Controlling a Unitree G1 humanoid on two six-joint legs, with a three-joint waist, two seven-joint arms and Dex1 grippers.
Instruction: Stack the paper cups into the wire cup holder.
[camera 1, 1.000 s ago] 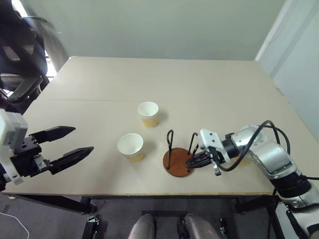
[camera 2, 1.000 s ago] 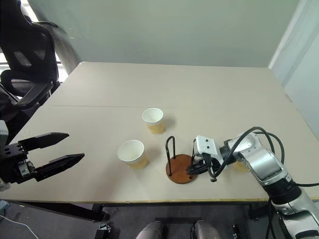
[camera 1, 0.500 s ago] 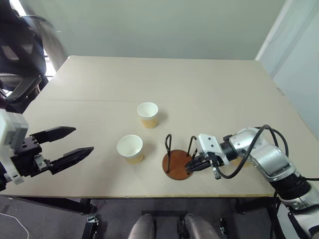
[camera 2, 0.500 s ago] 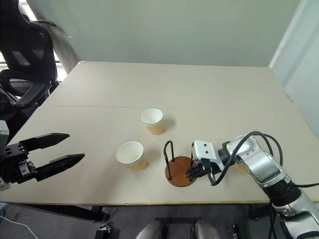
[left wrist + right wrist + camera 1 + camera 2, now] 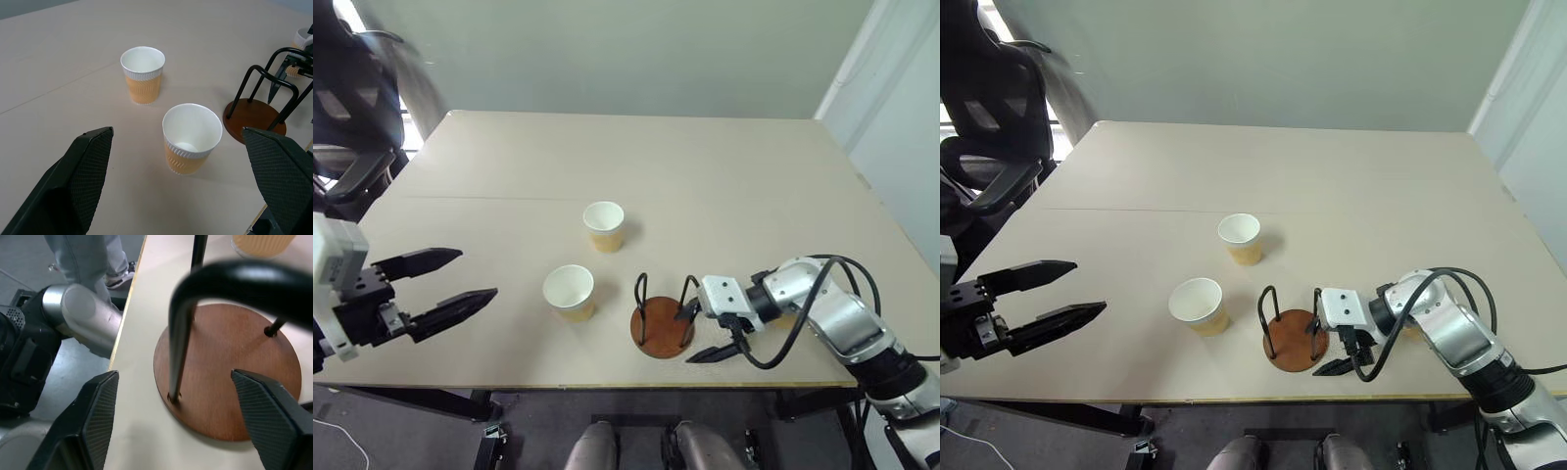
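Change vs a sec ago: right hand (image 5: pixel 703 333) was clenched on a wire loop of the wire cup holder (image 5: pixel 662 323); now its two black fingers are spread, one finger by the loop, the other down at the worktop's front edge, nothing gripped. Holder sits slightly nearer the front edge & a touch left vs before. Left hand (image 5: pixel 450 280) same spot, fingers wide apart, empty, above the front-left of the light beige worktop (image 5: pixel 705 176). Both free cups unmoved.

Holder: small round reddish-brown wooden disc base w/ thin black wire loops. Stands near the front edge, right of centre. Disc lies flat on the worktop; loops rise upright, so long axis is vertical, open end up. No cup inside it. Right wrist view: base (image 5: pixel 230 369) between the spread fingertips, one wire post planted near the disc rim.

Paper cups: tan ribbed outside, white inside, rolled white rim. Near cup (image 5: pixel 569 292) just left of the holder, apart from it. Far cup (image 5: pixel 604 225) further back, mid-worktop. Both upright, mouths up, wider at the rim. A third tan cup (image 5: pixel 304 37) shows partly behind the right arm, on the holder's right; can't tell more about it.

Black office chair (image 5: pixel 989 117) stands beyond the worktop's back-left corner.
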